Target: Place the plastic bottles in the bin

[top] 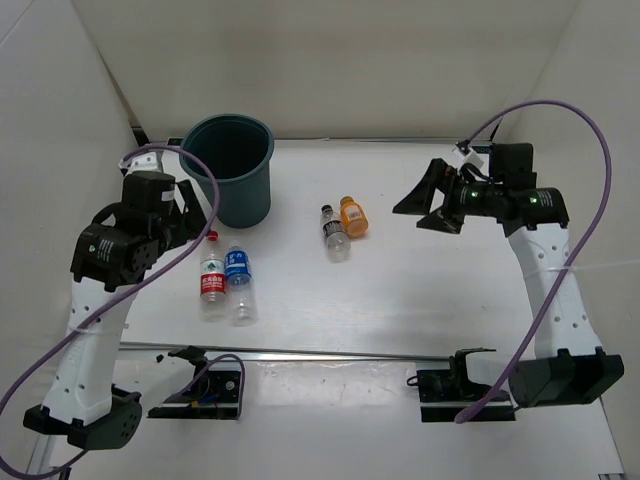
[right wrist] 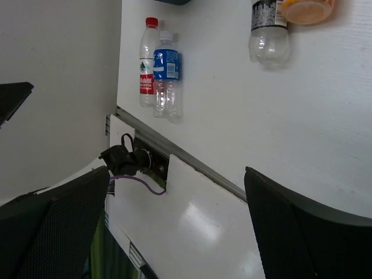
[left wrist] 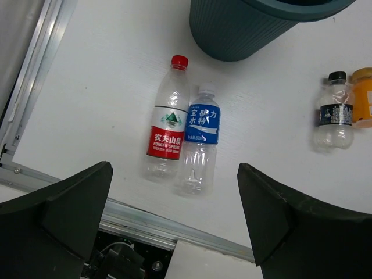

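Four plastic bottles lie outside the one bin (top: 228, 170). Just in front of it are the red-labelled bottle (top: 212, 275) and the blue-labelled bottle (top: 238, 283), side by side. To the bin's right lie the black-capped clear bottle (top: 335, 232) and the orange bottle (top: 353, 216), touching. The left gripper (left wrist: 174, 174) beside the bin and the right gripper (top: 425, 210) far to its right are spread wide and empty. The left wrist view crops the bin's top, and the right wrist view cuts off the clear and orange bottles

Open white tabletop (top: 290, 290) is left right of the blue-labelled clear plastic bottle (top: 239, 275), which is pressed against the red-labelled bottle (top: 212, 278); both are hemmed from behind by the nearby dark teal round plastic bin (top: 245, 195).
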{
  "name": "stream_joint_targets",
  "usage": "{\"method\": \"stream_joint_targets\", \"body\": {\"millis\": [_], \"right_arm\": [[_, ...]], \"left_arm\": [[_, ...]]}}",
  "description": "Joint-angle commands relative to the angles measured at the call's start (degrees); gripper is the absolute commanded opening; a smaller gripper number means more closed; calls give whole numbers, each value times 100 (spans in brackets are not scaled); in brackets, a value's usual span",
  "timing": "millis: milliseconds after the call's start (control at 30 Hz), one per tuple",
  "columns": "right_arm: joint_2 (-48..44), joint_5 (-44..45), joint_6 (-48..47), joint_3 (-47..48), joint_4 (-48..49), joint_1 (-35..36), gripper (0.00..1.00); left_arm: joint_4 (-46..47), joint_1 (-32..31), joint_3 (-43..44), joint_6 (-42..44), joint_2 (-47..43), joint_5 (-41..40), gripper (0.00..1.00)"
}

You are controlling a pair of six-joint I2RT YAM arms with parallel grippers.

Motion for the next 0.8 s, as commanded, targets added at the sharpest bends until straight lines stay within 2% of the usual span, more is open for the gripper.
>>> {"method": "stream_joint_targets", "body": {"millis": [0,67,200,267,300,400,433,600,700,767], "right_arm": [[315,-61,-158,586,203,28,100],[692,-184,-263,858,142,150,100],[1492,913,-527,1683,-262,573,100],[1976,625,-721,2106,-262,687,100],[2126,789,-721,2247,-262,688,100],[2723,1814,-782,2826,-341,916,100],[3108,2002,-782,3002,-342,986,100],[4689,2917,-1080,4353,-779,1170,100],[5202,3374,-1196,4507,-860,1232,100],[5396,3305,-1003,4419,-799,1232,100]], "left_arm": [[-232,-54,205,110,-357,-346,100],[-372,-54,109,-65,-358,-345,100],[-591,-54,178,-260,-192,-170,100],[-593,-54,240,-145,-129,-55,100],[-593,-54,240,-145,-199,-3,100],[-593,209,-126,-224,-428,129,100],[-593,271,-251,-224,-428,321,100],[-593,271,-788,-111,-367,244,100],[-593,324,-683,-171,-314,244,100],[-593,324,-682,-172,-252,244,100]]}}
